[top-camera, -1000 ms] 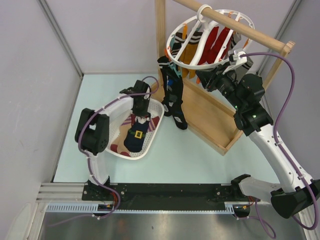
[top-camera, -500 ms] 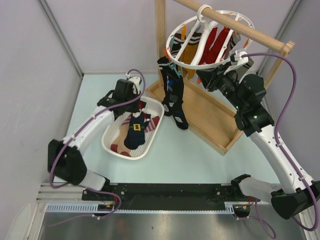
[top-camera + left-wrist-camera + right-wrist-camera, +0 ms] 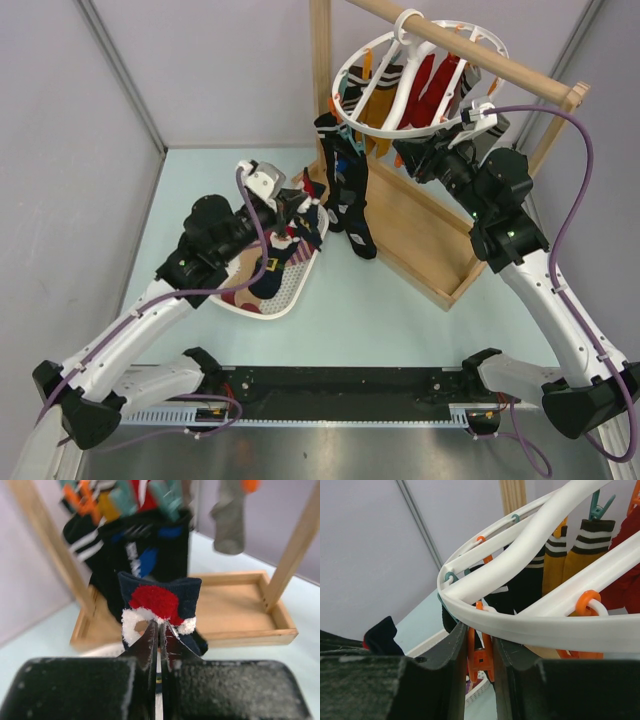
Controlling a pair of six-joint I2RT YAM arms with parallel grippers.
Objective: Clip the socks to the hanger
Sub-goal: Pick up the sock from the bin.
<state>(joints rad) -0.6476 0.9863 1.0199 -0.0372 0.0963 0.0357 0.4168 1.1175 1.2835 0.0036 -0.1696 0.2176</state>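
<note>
Now lifts a navy sock (image 3: 159, 605) off the basket (image 3: 262, 311), left of the far-right hanger (image 3: 530, 627), in closed left jaws; squeezes an orange clip (image 3: 479, 659) with right jaws; risks losing the thin edge pinch.

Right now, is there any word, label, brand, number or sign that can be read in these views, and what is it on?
None can be read clearly in any view.
White lettering on the black hanging sock, left wrist view: too blurred to read.
Navy sock pinched in the left fingers: red and white patches only, no words.
Hanger and orange clip: no markings visible.
</note>
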